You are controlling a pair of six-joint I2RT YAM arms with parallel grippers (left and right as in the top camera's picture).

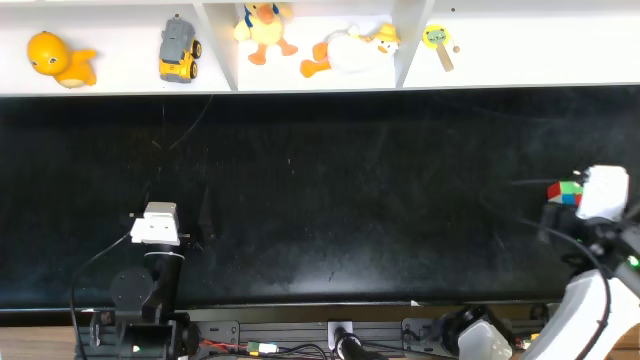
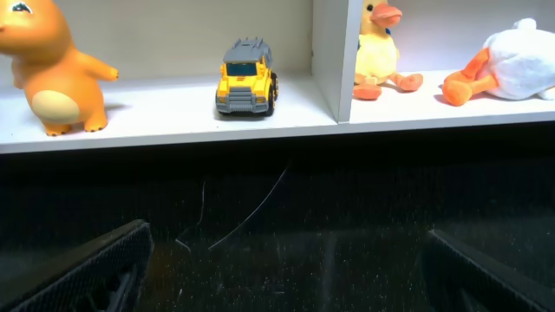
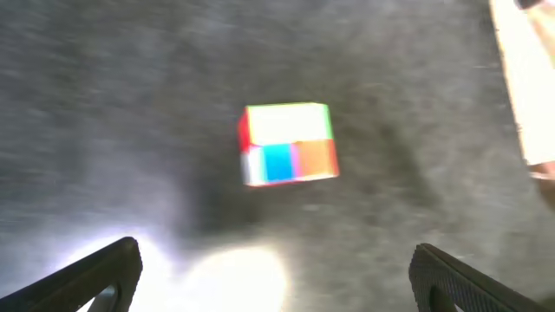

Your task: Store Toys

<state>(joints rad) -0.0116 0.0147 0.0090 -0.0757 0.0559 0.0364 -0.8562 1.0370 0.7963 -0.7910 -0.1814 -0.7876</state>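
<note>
A multicoloured puzzle cube (image 3: 288,145) lies on the black mat, seen at the far right of the top view as the cube (image 1: 566,192). My right gripper (image 3: 276,270) hangs above it, open, with nothing between its fingers; from above, the right gripper (image 1: 600,195) partly covers the cube. My left gripper (image 2: 286,264) is open and empty near the mat's front left, seen from above as the left gripper (image 1: 155,224). On the white shelf (image 1: 300,82) sit an orange toy (image 1: 60,57), a yellow truck (image 1: 179,50), a yellow duck (image 1: 264,28), a white plush duck (image 1: 350,48) and a small green toy (image 1: 439,42).
White dividers (image 1: 221,40) split the shelf into compartments along the mat's far edge. A pale strip (image 3: 525,82) borders the mat beside the cube. Cables and the arm bases (image 1: 150,310) line the front edge.
</note>
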